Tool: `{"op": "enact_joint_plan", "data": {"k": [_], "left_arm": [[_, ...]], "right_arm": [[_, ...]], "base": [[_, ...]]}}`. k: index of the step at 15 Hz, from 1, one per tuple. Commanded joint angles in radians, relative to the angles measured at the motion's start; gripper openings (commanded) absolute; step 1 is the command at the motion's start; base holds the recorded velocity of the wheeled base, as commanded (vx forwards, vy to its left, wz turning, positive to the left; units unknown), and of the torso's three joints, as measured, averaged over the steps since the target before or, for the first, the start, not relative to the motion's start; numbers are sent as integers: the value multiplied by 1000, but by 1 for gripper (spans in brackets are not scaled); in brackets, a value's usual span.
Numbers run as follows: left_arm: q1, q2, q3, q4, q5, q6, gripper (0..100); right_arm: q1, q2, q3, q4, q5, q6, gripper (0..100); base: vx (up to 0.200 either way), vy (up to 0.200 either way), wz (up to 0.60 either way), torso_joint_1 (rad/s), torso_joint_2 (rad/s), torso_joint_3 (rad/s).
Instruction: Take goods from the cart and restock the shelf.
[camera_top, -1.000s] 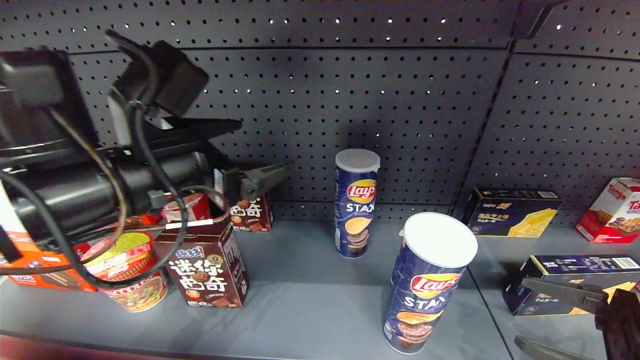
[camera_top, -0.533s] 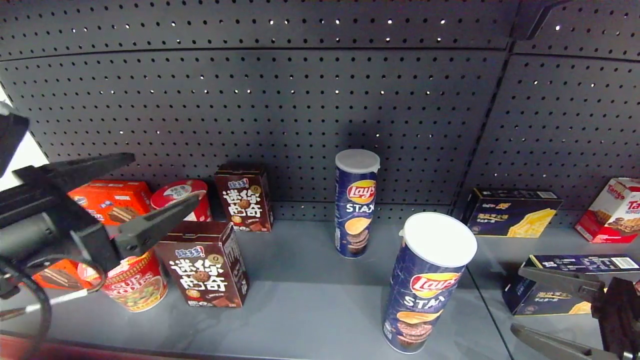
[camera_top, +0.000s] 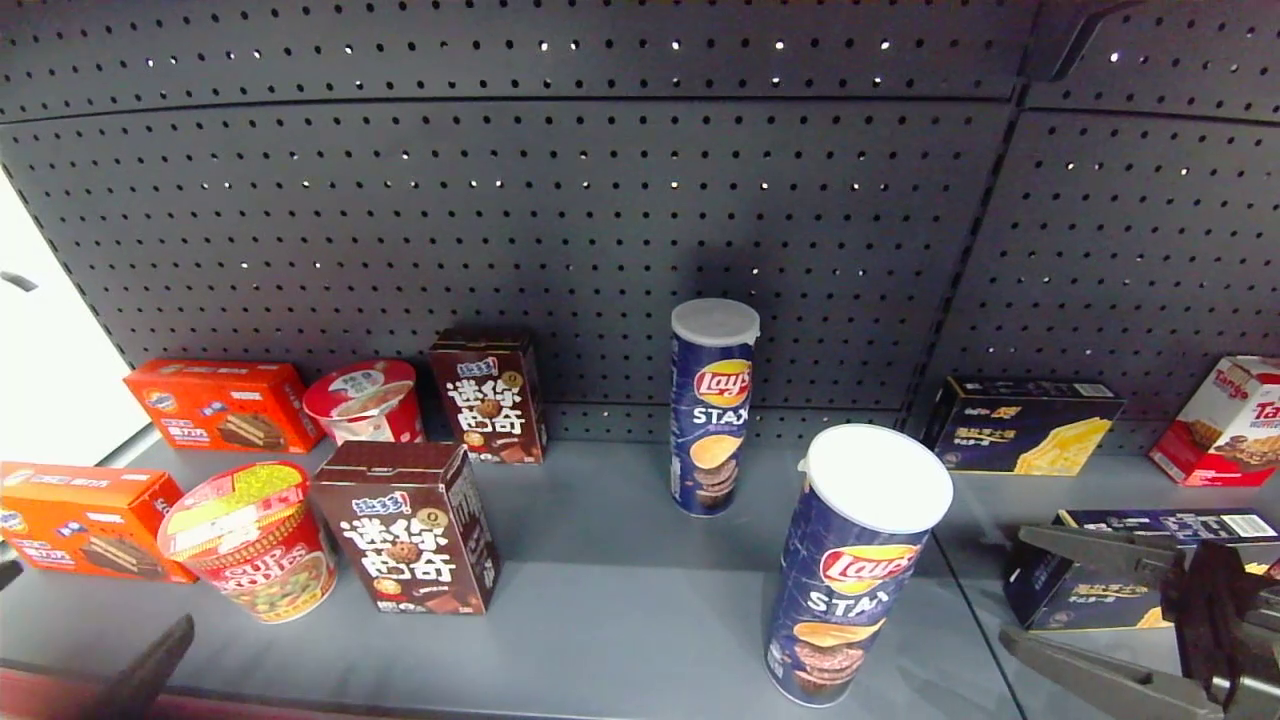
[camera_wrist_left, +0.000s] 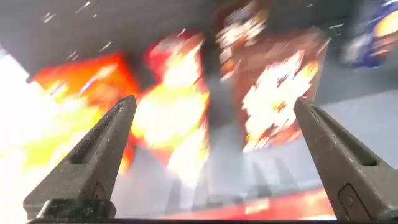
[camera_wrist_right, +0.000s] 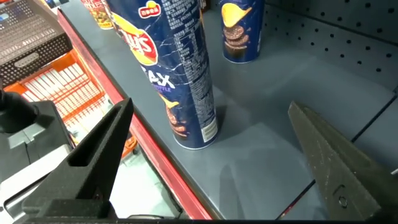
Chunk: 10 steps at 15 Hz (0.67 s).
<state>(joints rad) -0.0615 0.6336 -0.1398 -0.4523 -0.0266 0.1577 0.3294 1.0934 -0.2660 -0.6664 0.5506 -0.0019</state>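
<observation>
Presently the right tool is held at the shelf's front edge with its fingers spread wide and nothing between them. Ahead of it and to its left, the nearer chip can is seen standing upright on the grey shelf, clear of both fingers. A second chip can is stood farther back from the tool, close to the pegboard wall. A dark blue box is laid flat just beyond the right tool's upper finger. The left tool is likewise spread and empty, kept low before the shelf's front edge. Ahead of it, blurred in its own wrist view, a cup of noodles and a brown box are set just beside each other. Beside the right tool, below the shelf's red lip, an orange basket is shown.
</observation>
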Motion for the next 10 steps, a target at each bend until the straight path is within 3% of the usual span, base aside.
{"op": "enact_joint_plan", "data": {"k": [1, 6, 8, 10], "left_arm": [[19, -169, 58, 86, 33, -20, 100], [14, -540, 112, 423, 11, -12, 100], [19, -566, 117, 449, -26, -10, 100], [17, -563, 114, 454, -119, -27, 100]], "right_arm": [[2, 19, -6, -1, 0, -3, 100], [16, 14, -7, -1, -8, -3, 100], [25, 11, -16, 1, -11, -10, 100], [25, 10, -82, 10, -78, -53, 100]], "base": [[0, 0, 0, 0, 0, 0], [0, 0, 0, 0, 0, 0], [0, 0, 0, 0, 0, 0], [0, 0, 0, 0, 0, 0]]}}
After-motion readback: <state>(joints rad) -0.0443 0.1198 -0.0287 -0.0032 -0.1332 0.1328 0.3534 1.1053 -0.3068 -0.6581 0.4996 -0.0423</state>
